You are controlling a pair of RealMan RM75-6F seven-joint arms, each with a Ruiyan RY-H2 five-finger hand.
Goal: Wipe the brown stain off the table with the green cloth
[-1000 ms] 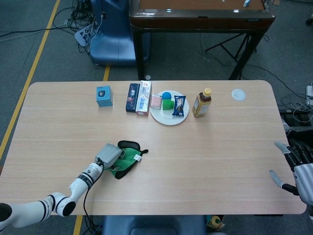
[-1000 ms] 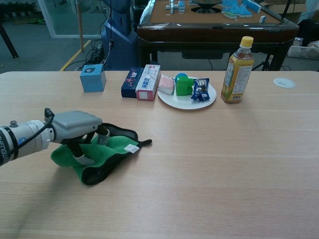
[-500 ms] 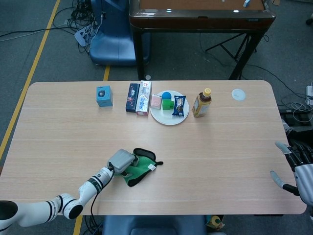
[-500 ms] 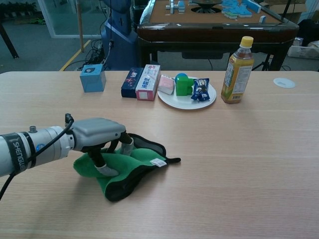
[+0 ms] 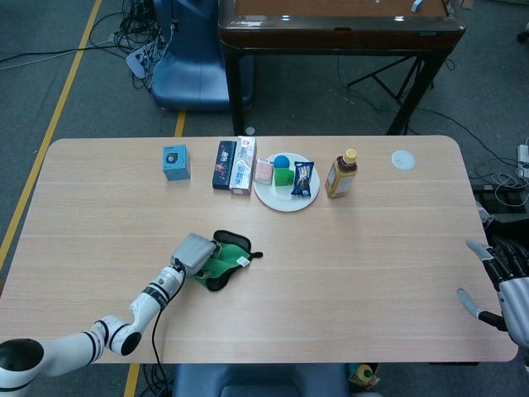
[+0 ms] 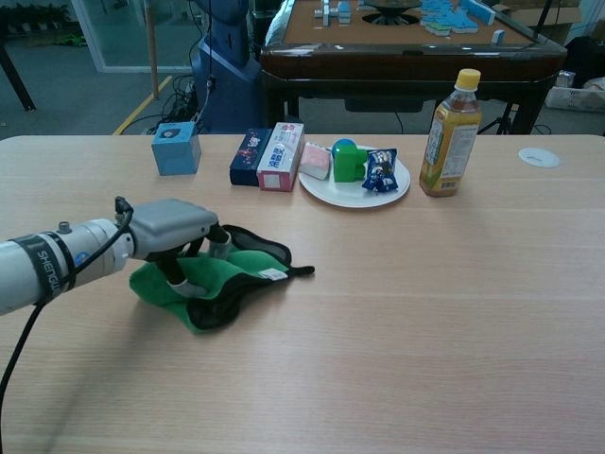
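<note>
The green cloth (image 5: pixel 218 261) (image 6: pixel 219 276), edged in black with a small white tag, lies bunched on the table left of centre. My left hand (image 5: pixel 193 252) (image 6: pixel 173 230) presses down on it, fingers curled into the folds. No brown stain shows on the wood; the cloth and hand hide the spot beneath them. My right hand (image 5: pixel 502 285) hangs off the table's right edge in the head view, fingers spread and holding nothing; the chest view does not show it.
Along the back stand a blue box (image 5: pixel 175 161) (image 6: pixel 176 148), two flat cartons (image 5: pixel 235 165) (image 6: pixel 269 156), a white plate (image 5: pixel 275 196) (image 6: pixel 352 197) with snacks, a tea bottle (image 5: pixel 340 174) (image 6: pixel 448 133) and a round white disc (image 5: pixel 402 160) (image 6: pixel 539 158).
My left hand dragged the cloth right and toward the front edge, then pulled it back left and away from the edge. The right hand stayed still.
</note>
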